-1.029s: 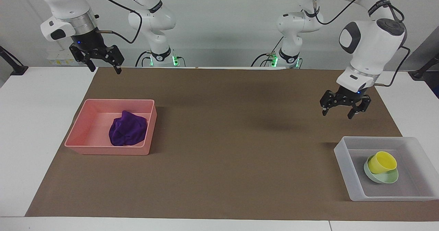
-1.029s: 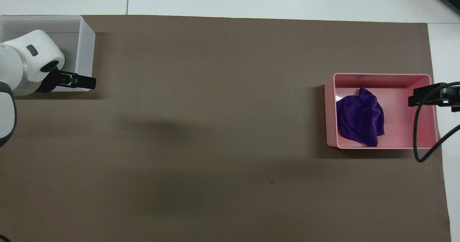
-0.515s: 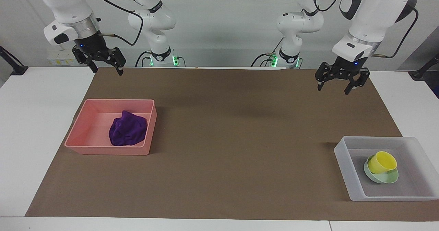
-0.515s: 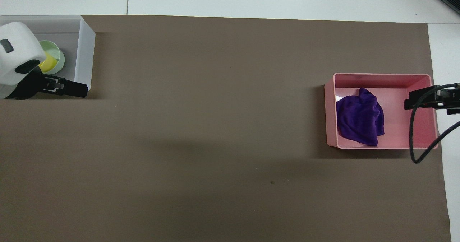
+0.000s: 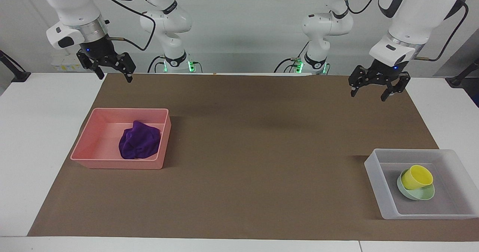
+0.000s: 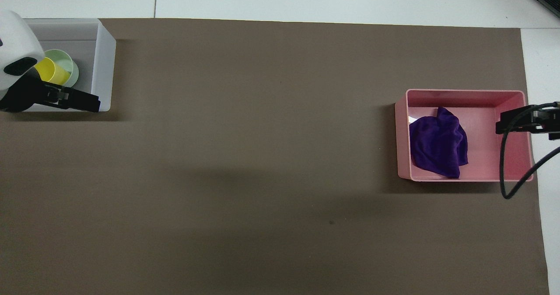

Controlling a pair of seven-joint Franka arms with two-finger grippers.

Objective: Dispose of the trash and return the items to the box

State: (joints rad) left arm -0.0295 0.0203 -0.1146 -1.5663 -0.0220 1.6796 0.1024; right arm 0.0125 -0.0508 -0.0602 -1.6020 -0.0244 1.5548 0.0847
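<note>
The purple cloth lies wadded in the pink tray; it also shows in the overhead view. The yellow cup sits tilted in the mint-green bowl, inside the translucent box at the left arm's end. In the overhead view, the cup and bowl show in the box. My left gripper is open and empty, raised near the translucent box. My right gripper is open and empty, raised over the mat's corner at the right arm's end.
A brown mat covers most of the white table. The pink tray stands toward the right arm's end. A black cable hangs from the right arm over the pink tray's edge in the overhead view.
My left gripper has risen and drawn back toward the robots, uncovering the cup and bowl in the overhead view. My right gripper has hardly moved. The cloth, cup and bowl lie as before.
</note>
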